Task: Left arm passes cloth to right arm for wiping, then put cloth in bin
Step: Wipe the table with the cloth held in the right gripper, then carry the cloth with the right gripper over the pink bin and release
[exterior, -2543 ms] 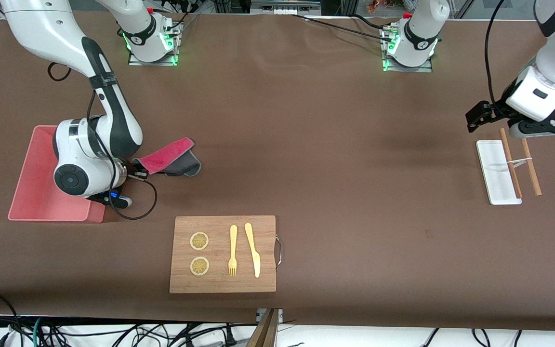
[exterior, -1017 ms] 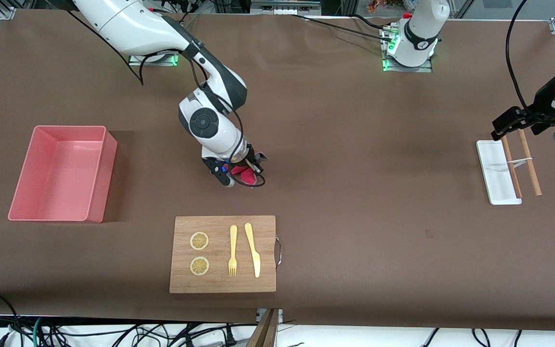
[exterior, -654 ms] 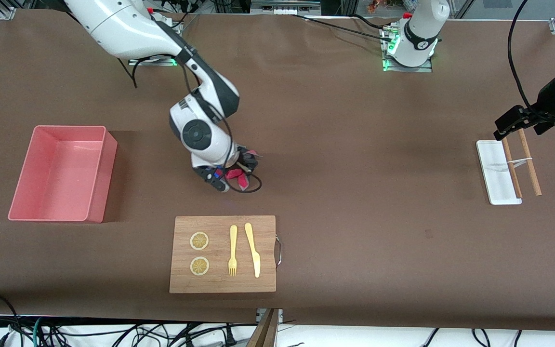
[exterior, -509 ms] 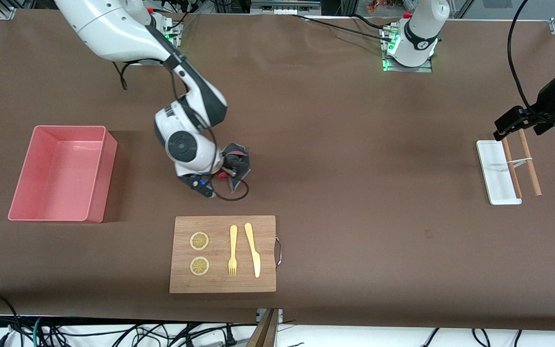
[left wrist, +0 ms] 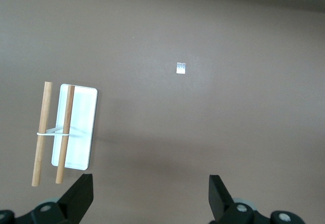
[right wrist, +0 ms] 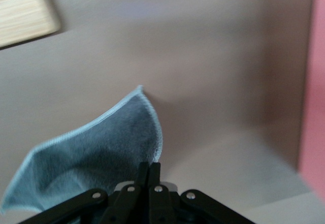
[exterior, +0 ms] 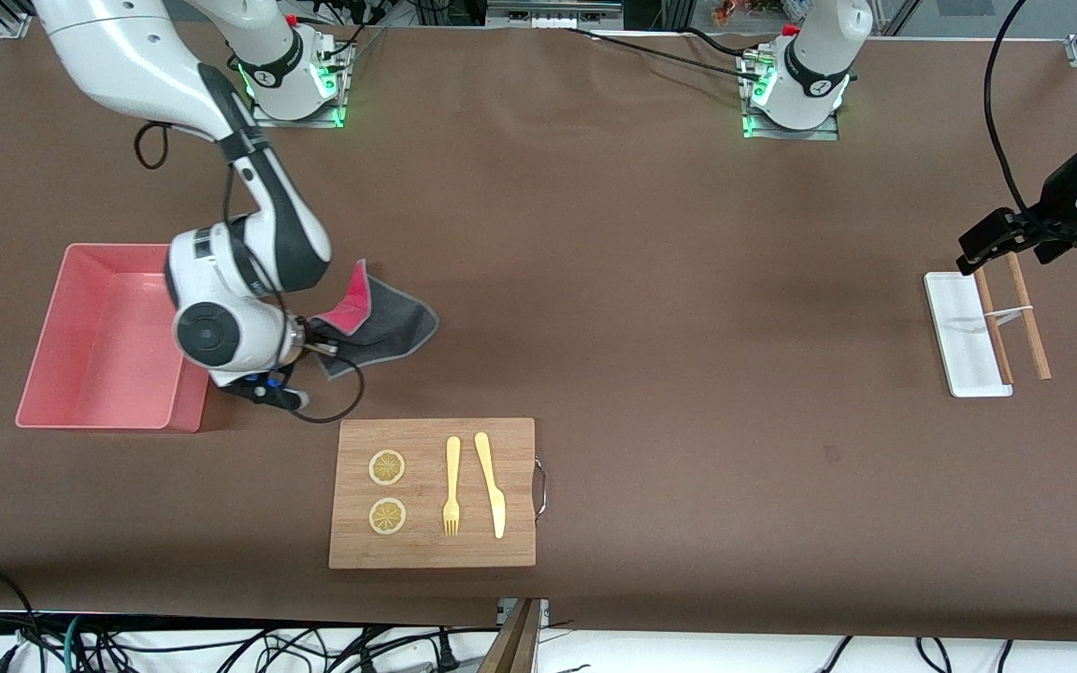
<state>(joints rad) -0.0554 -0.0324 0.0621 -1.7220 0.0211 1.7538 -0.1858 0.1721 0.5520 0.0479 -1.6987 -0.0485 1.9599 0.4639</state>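
Surface: you had one brown-covered surface carrying everything.
Bin: you had one salmon-pink rectangular plastic tub with low walls at the right arm's end of the surface, with no cloth in it.
Board: you had one pale wooden cutting board with a wire handle, nearer the front camera than the cloth, carrying two round lemon slices, one yellow fork and one yellow knife.
Tray: you had one white rectangular tray at the left arm's end, with two wooden sticks tied by a band lying partly across it.
Cloth: you had one small soft cloth, magenta-pink on one face and dark grey on the other, hanging from the right tool beside the bin.
Right tool: its fingers were pinched together on a corner of the cloth, just beside the bin's wall.
Left tool: its fingers stood wide apart and held nothing, over bare surface near the tray; that arm was waiting.
Risk, grip: you held only a corner, so the cloth could have slipped free.
Risk, drop: the trailing bulk could have caught on the bin's wall and draped over the rim.
Risk, collision: the right wrist sat close to the bin's wall and could have nudged it.
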